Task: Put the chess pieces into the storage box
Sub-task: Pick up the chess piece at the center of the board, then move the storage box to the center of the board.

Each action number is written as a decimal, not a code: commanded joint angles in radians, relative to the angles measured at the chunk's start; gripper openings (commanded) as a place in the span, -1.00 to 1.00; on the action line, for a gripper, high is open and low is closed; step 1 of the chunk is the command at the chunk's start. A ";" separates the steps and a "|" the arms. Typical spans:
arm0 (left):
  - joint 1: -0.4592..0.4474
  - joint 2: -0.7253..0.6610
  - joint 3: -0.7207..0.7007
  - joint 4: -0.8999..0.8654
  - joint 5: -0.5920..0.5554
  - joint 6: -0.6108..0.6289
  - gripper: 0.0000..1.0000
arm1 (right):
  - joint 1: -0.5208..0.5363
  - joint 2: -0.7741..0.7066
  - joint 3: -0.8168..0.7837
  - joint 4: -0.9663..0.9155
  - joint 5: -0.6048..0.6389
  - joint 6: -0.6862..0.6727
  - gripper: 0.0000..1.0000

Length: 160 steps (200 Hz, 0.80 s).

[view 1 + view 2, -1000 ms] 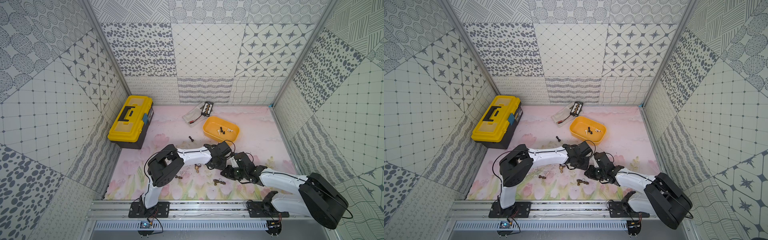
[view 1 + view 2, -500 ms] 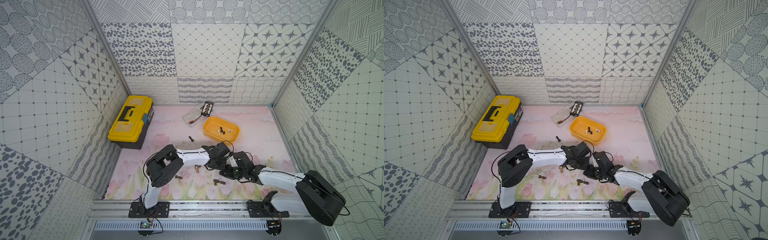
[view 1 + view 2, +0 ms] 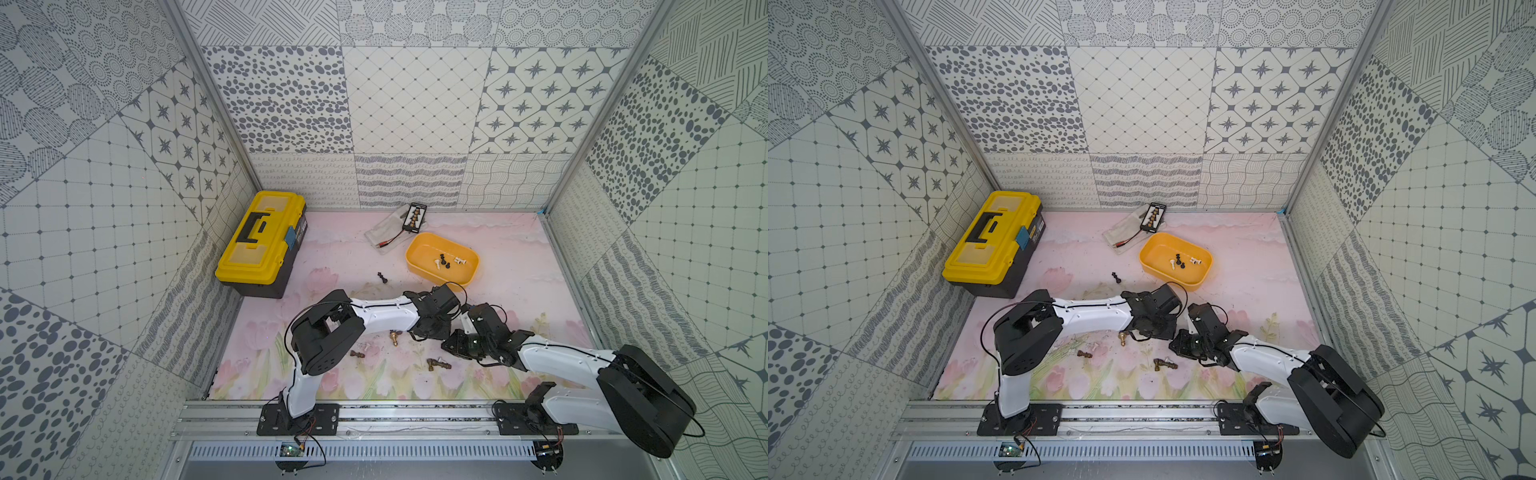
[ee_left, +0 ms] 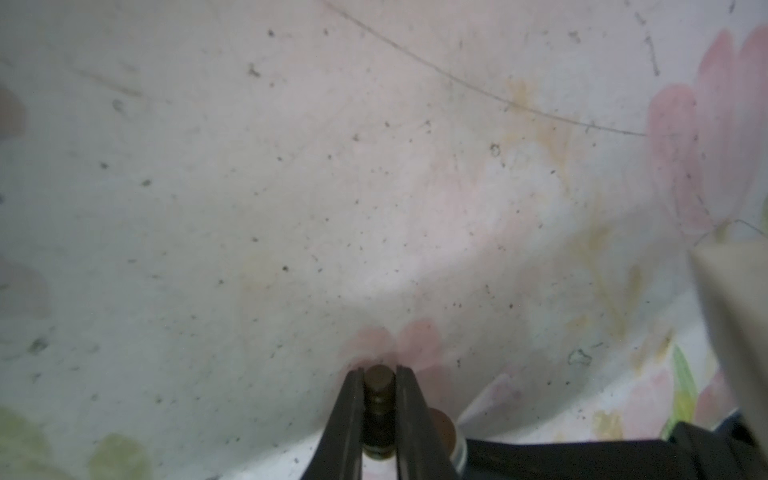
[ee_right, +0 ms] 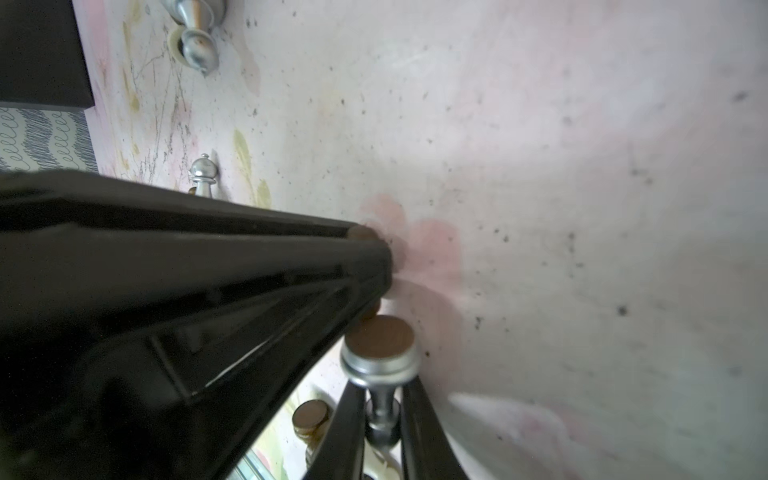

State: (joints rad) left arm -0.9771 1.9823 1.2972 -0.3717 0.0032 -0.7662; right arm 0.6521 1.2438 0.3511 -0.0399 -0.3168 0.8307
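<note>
Both tools are loaded, so I'm at the end of a pick, with the carry not yet begun. My left tool [image 4: 379, 370] is clamped on a dark brass piece [image 4: 378, 409], low over the tabletop [image 4: 291, 166]. Just beside it, my right tool [image 5: 381, 382] pinches the slim stem of a silver piece [image 5: 379, 353].

The storage box [image 3: 424, 253] sits above them, right of centre in a top view, and a few black and white pieces [image 3: 446, 262] already lie inside. Next, I reckon: lift straight, then travel up-frame to the box, one arm at a time, because the tools nearly touch.

Around me, left to right:
- the yellow toolbox [image 3: 262, 245] at the left of the frame
- loose brass pieces [image 3: 357, 354] at lower centre
- a lone black piece [image 3: 382, 277] above them
- the black case [image 3: 414, 217] at top centre

Nothing seems to bar the way but my own arms.
</note>
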 commanded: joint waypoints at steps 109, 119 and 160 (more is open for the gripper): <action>0.136 0.047 0.290 -0.175 -0.091 0.118 -0.87 | -0.010 -0.047 0.078 -0.245 0.136 -0.040 -0.19; 0.156 0.076 0.340 -0.167 -0.089 0.149 -0.86 | -0.019 -0.068 0.089 -0.261 0.147 -0.044 -0.19; 0.204 0.256 0.609 -0.153 -0.101 0.295 -0.85 | -0.066 -0.180 0.099 -0.289 0.193 -0.037 -0.18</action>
State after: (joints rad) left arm -0.8124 2.1132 1.7081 -0.5095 -0.0662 -0.6441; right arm 0.6083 1.1263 0.4248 -0.2985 -0.1810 0.8032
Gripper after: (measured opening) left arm 0.167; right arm 0.408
